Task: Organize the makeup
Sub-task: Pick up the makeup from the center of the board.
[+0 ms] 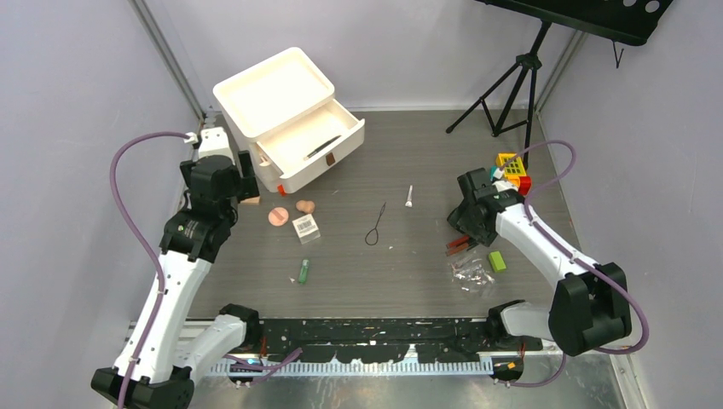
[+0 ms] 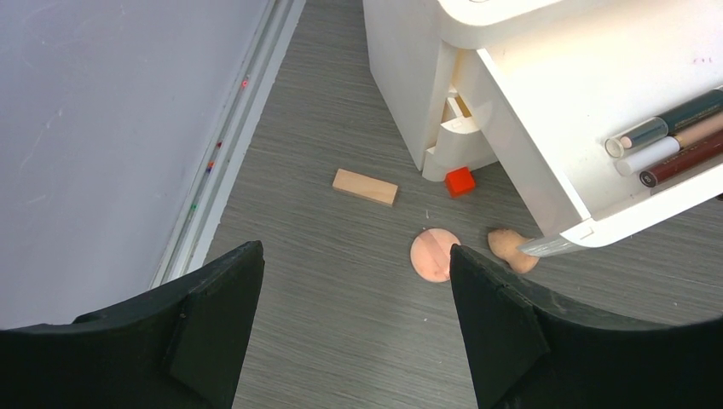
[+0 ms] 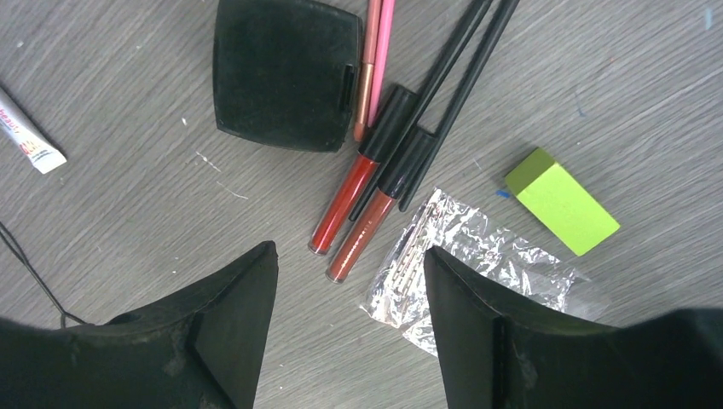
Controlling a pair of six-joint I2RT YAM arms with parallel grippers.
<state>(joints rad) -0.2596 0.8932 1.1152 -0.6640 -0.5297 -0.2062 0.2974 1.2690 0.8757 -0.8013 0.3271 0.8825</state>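
My left gripper [image 2: 354,256] is open and empty above the floor, left of the pink round puff [image 2: 431,254] and a peach sponge [image 2: 509,247]. The white organizer's open drawer [image 2: 588,183] holds several pencils [image 2: 673,145]. My right gripper [image 3: 349,251] is open and empty just above two red gloss tubes [image 3: 349,200]. A black compact [image 3: 286,72], pink pencils [image 3: 375,60], thin black pencils [image 3: 465,77] and a foil packet [image 3: 460,247] lie around them. The top view shows the clear barcoded box [image 1: 306,227], a green tube [image 1: 303,272] and a white tube [image 1: 409,196].
A wooden block [image 2: 365,187] and a small red cube [image 2: 459,181] lie by the organizer [image 1: 290,119]. A lime block [image 3: 561,201] lies right of the foil. Toy blocks [image 1: 511,170] sit at the far right. A black loop [image 1: 375,228] lies mid-table. A tripod [image 1: 511,85] stands behind.
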